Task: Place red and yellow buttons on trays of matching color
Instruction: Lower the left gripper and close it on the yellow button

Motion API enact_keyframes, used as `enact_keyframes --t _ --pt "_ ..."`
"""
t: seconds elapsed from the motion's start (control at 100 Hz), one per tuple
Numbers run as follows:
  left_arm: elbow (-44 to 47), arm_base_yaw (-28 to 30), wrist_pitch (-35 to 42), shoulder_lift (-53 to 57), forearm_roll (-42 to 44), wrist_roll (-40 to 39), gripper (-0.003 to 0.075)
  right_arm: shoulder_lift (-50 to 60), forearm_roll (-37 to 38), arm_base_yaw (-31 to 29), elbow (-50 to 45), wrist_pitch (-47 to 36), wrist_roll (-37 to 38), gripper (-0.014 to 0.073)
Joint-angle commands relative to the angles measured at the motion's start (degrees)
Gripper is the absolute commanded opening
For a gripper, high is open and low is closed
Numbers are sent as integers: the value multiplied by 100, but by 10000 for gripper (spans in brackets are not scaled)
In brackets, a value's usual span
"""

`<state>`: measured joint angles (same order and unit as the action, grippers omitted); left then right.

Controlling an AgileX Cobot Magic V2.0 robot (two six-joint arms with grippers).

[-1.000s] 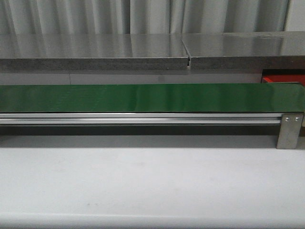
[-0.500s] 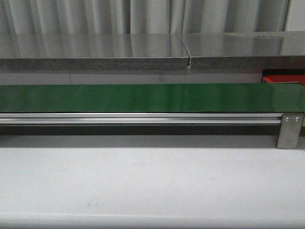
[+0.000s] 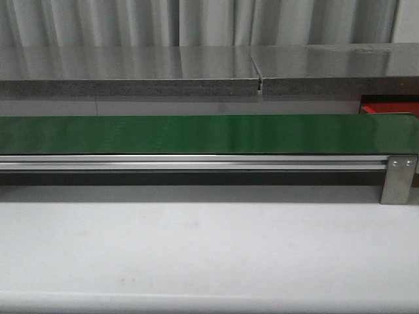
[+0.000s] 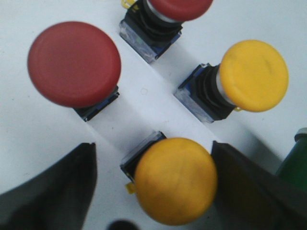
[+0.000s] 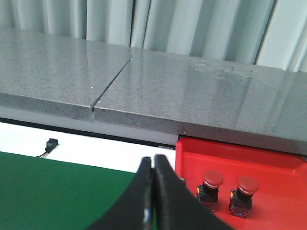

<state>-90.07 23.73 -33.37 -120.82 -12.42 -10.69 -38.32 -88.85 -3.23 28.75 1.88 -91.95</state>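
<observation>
In the left wrist view several buttons stand on a white surface: a big red button (image 4: 74, 62), a second red button (image 4: 180, 7) cut by the frame edge, and a yellow button (image 4: 253, 75). Another yellow button (image 4: 175, 179) sits between the fingers of my open left gripper (image 4: 152, 160), its cap close to one finger (image 4: 249, 187). My right gripper (image 5: 153, 163) is shut and empty over the green belt (image 5: 57, 191), beside the red tray (image 5: 268, 158). Two red buttons (image 5: 212, 179) (image 5: 247, 184) stand in that tray. No yellow tray is in view.
The long green belt (image 3: 209, 134) runs across the front view on a metal rail (image 3: 196, 163). A grey stone shelf (image 3: 131, 72) lies behind it, a corner of the red tray (image 3: 387, 104) shows at its right end, and a white tabletop (image 3: 209, 248) lies in front.
</observation>
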Motion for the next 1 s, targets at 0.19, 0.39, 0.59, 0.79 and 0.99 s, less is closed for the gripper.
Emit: enact_keyframes --t 0.19,0.39,0.59,0.79,0.99 --pt "-276 24 -288 382 -33 -45 56 32 -43 2 166 -27 -34 -68" --pt "-364 24 -694 779 -33 155 -20 32 -43 2 166 -27 -34 -68" --pt "-364 24 -716 1594 -24 418 -20 32 -43 2 166 -27 -34 -68" --pt "-364 -222 -848 2144 -24 781 -20 32 -43 2 166 -27 -34 -68" --pt "-194 -721 -867 2166 -9 964 -20 32 -43 2 166 -27 -34 -68"
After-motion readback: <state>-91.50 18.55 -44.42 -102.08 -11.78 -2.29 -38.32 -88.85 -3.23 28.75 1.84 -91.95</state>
